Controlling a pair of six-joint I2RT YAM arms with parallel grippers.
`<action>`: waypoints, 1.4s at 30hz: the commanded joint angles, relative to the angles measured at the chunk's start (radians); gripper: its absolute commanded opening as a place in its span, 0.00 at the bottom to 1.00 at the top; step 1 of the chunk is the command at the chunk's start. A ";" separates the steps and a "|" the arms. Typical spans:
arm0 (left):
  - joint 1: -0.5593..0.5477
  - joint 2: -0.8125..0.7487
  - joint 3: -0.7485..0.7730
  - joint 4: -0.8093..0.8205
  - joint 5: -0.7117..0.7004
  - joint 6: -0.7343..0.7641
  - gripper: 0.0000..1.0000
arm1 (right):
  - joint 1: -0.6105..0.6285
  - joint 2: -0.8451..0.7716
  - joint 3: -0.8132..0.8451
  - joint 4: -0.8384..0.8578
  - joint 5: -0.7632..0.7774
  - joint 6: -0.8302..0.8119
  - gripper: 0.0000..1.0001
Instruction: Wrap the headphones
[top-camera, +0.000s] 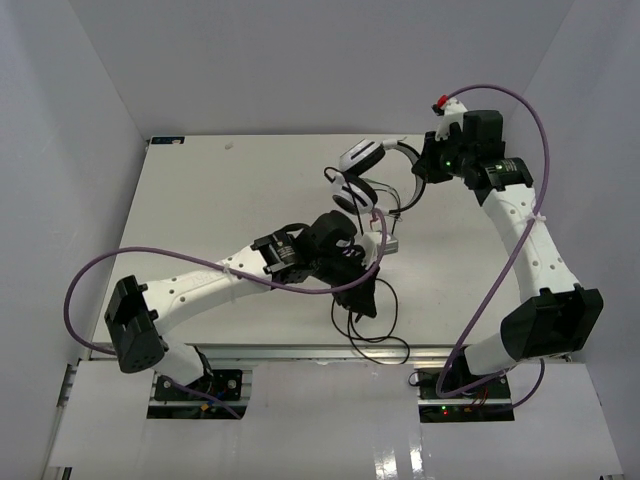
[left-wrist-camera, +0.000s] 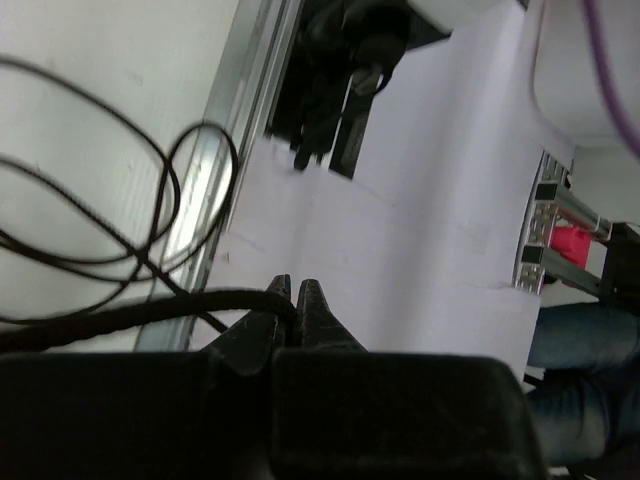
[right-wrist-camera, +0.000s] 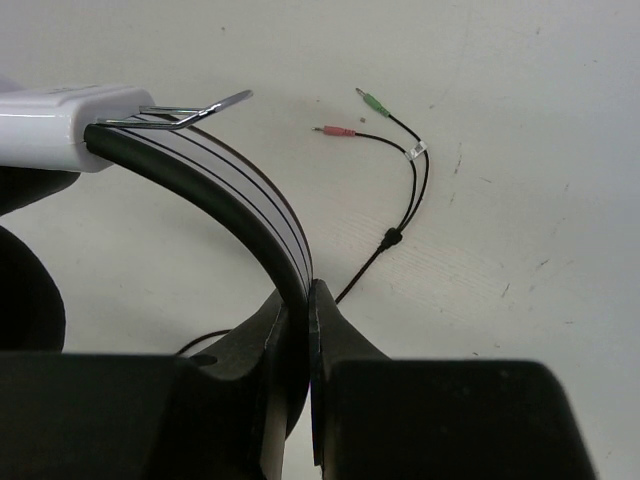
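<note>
The headphones (top-camera: 357, 175) hang tilted over the back middle of the table, two round white ear cups stacked. My right gripper (top-camera: 422, 168) is shut on their black-and-white headband (right-wrist-camera: 225, 195), which runs between the jaws (right-wrist-camera: 306, 297). A white slider piece (right-wrist-camera: 60, 125) sits at the band's upper left end. The thin black cord (right-wrist-camera: 400, 215) lies on the table and ends in a green and a pink plug (right-wrist-camera: 350, 118). My left gripper (top-camera: 366, 296) is near the table's front edge, shut (left-wrist-camera: 296, 296) on the cord (left-wrist-camera: 120, 312). Slack cord loops (left-wrist-camera: 110, 235) lie beside it.
An aluminium rail (left-wrist-camera: 205, 190) marks the table's front edge, with cord loops (top-camera: 378, 343) lying across it. Purple robot cables (top-camera: 520, 200) arc beside each arm. White enclosure walls stand left, right and behind. A black arm mount (left-wrist-camera: 340, 70) sits beyond the rail.
</note>
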 joint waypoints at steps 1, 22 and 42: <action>-0.011 -0.128 -0.197 0.153 -0.020 -0.031 0.00 | -0.049 -0.056 0.063 0.107 -0.217 0.158 0.08; -0.008 -0.439 -0.629 0.696 -0.558 0.210 0.33 | -0.191 -0.186 -0.073 0.384 -0.739 0.528 0.08; 0.090 -0.276 -0.753 1.050 -0.580 0.346 0.71 | -0.216 -0.225 -0.087 0.495 -0.859 0.662 0.08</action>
